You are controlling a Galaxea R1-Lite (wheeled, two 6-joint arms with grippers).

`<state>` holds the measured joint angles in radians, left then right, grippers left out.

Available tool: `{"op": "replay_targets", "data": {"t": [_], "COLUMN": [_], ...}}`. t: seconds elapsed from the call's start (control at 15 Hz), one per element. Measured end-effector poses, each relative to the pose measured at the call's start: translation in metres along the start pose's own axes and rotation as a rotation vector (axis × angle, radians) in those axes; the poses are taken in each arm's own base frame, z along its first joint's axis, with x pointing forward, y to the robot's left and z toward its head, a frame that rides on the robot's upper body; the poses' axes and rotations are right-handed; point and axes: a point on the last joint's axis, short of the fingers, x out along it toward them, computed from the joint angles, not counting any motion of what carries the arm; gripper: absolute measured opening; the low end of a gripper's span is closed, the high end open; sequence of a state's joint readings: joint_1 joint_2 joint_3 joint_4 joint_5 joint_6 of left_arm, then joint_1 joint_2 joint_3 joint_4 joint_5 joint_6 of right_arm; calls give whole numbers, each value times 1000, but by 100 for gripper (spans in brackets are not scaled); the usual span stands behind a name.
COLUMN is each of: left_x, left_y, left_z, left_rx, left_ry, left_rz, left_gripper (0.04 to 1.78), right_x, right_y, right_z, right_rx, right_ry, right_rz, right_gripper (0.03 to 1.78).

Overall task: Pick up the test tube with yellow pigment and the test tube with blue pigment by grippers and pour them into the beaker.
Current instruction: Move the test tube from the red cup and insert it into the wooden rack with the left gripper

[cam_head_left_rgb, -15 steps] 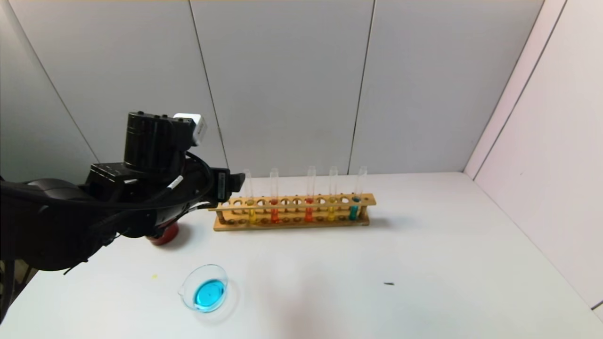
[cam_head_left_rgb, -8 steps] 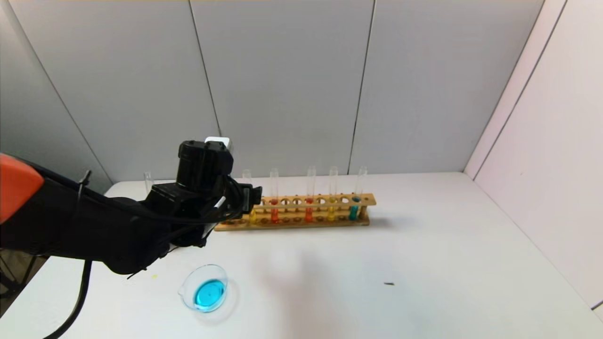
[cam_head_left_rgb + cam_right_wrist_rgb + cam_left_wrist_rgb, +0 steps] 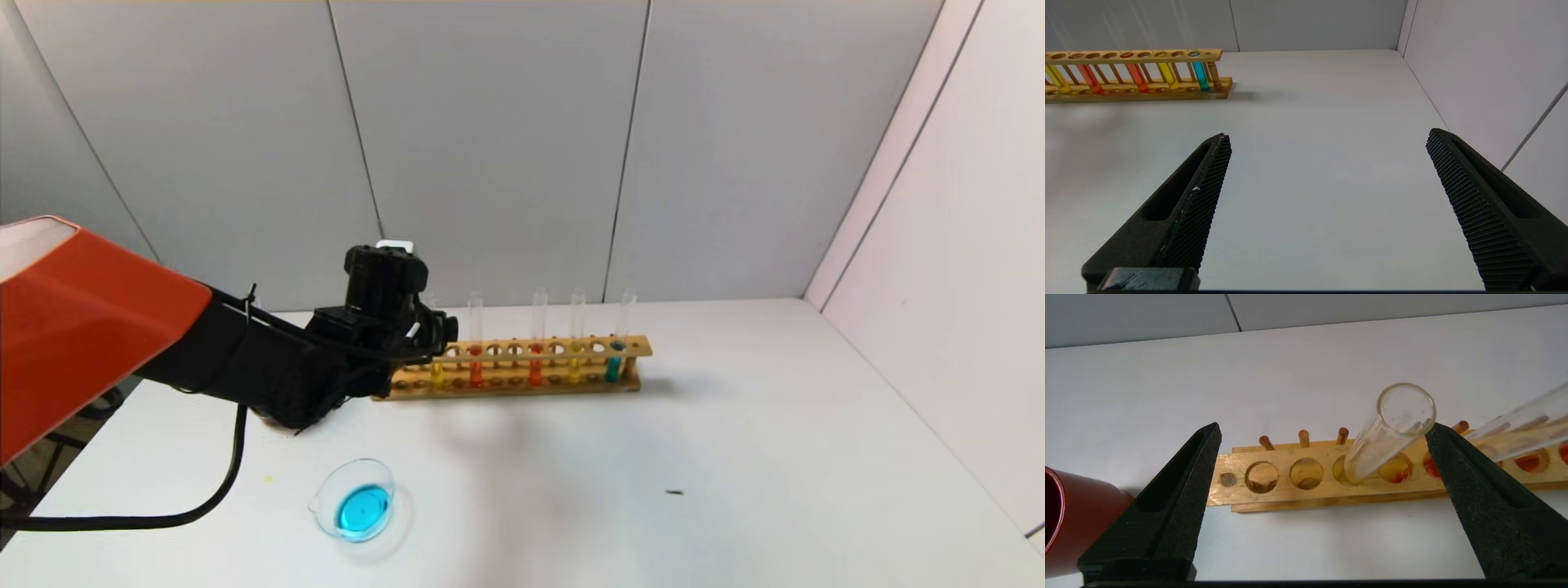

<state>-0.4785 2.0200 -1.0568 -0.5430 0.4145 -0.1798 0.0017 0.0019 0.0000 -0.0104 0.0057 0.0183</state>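
Observation:
A wooden rack (image 3: 522,349) stands at the back of the table. It holds two yellow-pigment tubes (image 3: 437,374) (image 3: 574,369), one blue-pigment tube (image 3: 612,366) at its right end, and two orange-red ones. My left gripper (image 3: 437,331) is at the rack's left end. In the left wrist view it (image 3: 1323,428) is open, with the leftmost yellow tube (image 3: 1392,428) between the jaws, close against one finger (image 3: 1457,465). The beaker (image 3: 357,500) holds blue liquid near the front left. My right gripper (image 3: 1327,136) is open and empty over bare table, out of the head view.
A dark red cup (image 3: 1069,514) stands left of the rack, hidden behind my left arm in the head view. The rack also shows far off in the right wrist view (image 3: 1139,55). A small dark speck (image 3: 673,492) lies on the table. Walls close the back and right.
My left arm has reached forward and to the right, bringing its gripper from beside the red cup to the leftmost yellow tube at the rack's left end. Tubes and beaker have not moved.

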Motion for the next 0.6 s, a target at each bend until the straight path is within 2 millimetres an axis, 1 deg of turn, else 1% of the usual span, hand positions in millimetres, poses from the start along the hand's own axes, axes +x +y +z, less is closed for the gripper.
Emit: {"op": "replay_targets", "data": {"t": [0.2, 0.47, 0.6], "left_x": [12, 17, 18], "left_y": [-5, -8, -8], "left_z": [3, 3, 2], "left_rx": [1, 3, 1], "left_ry": [4, 6, 5], "left_rz": [3, 1, 1], "left_gripper": [175, 174, 165], "right_x": [0, 0, 0], "right_y": [0, 0, 0], "right_z": [0, 0, 0], "right_rx": [0, 0, 0], "right_ry": [0, 0, 0], "right_rz": [0, 0, 0], "right_gripper": [174, 174, 174]}}
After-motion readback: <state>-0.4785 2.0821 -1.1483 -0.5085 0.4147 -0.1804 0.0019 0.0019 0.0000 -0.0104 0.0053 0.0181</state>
